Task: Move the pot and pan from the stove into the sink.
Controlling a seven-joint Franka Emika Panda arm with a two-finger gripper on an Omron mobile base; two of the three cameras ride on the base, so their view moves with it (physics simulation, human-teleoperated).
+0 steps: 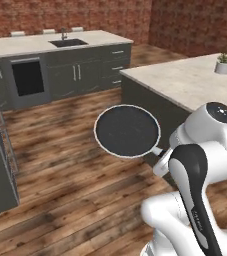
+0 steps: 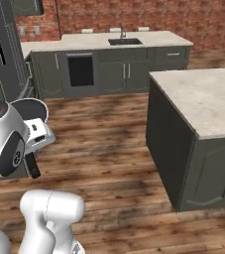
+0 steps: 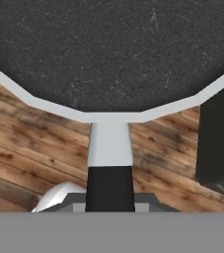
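Pan [image 1: 127,131]: shallow, round, speckled black inside, thin pale rim, black stick handle.
Place: in the air over the wood floor, near the island [image 1: 185,82].
Gripper [image 1: 161,161]: clamped narrowly on the pan's handle.

The robot's arm [image 1: 195,200] is made of glossy white, rounded shell segments with dark inlays at the joints. A round black cap with a pale ring [image 1: 220,112] tops one joint; a black strip with faint small lettering [image 1: 197,210] runs along the link below it.
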